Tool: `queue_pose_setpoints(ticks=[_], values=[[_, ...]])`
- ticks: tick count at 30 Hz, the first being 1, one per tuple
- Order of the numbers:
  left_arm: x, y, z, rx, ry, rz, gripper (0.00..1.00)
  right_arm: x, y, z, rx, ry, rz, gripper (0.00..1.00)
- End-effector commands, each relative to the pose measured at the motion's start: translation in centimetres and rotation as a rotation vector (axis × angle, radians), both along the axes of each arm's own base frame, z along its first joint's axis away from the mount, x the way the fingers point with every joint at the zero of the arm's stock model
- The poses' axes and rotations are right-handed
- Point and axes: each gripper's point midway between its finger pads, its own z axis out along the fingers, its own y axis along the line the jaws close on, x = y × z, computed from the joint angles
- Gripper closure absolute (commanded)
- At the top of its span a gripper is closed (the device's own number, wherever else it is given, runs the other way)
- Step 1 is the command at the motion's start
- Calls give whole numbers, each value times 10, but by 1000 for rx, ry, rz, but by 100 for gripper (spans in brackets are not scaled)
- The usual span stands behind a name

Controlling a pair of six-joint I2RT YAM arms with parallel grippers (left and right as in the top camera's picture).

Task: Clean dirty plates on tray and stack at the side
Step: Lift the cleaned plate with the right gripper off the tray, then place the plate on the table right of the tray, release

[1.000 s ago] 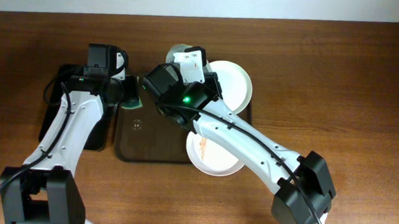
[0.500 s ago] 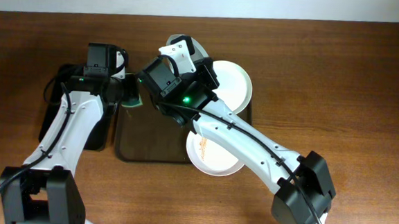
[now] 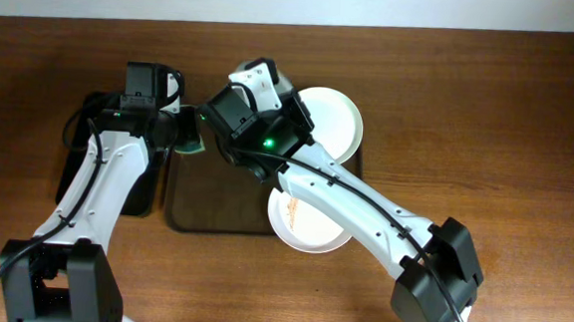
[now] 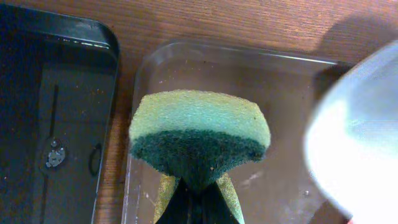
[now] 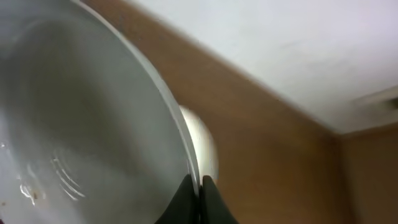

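Above tray (image 4: 249, 81) edge, sponge (image 4: 199, 134) pinched, plate (image 5: 81, 112) rim clamped

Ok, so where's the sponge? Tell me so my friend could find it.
Find the big dark brown tray in the middle of the table. At its far left corner, next to the black tray, the left hand pinches the sponge. Unlike the round white plates nearby, it is a green block, light on one side and dark on the other.
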Motion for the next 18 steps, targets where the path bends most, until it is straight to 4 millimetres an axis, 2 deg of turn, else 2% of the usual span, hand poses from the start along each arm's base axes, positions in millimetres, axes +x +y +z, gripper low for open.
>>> queue_pose_setpoints(ticks=[1,3,5,7,9,10,11,15,17,18], values=[[-1,-1,-3,-9,5,-9,99,-9,19,-16,365,212,20,96],[-1,-1,-3,-9,5,-9,99,-5,7,-22,515,335,8,96],[-1,-1,-3,-9,5,-9,99,5,-16,-18,668,430,-6,96],[-1,-1,-3,-7,5,-8,99,19,-60,-16,824,501,-89,96],[-1,-1,-3,-7,5,-8,99,27,-105,-19,891,530,-183,96],[0,-1,-3,-7,4,-8,99,30,-136,-22,907,535,-256,96],[0,-1,-3,-8,4,-8,99,30,-177,-27,920,536,-358,96],[1,-1,-2,-8,-2,-8,99,20,-266,-39,944,521,-579,96],[1,-1,-2,-7,-1,-8,99,7,-308,-54,961,526,-697,96],[1,-1,-2,-7,-1,-8,99,1,-320,-60,969,531,-735,96]])
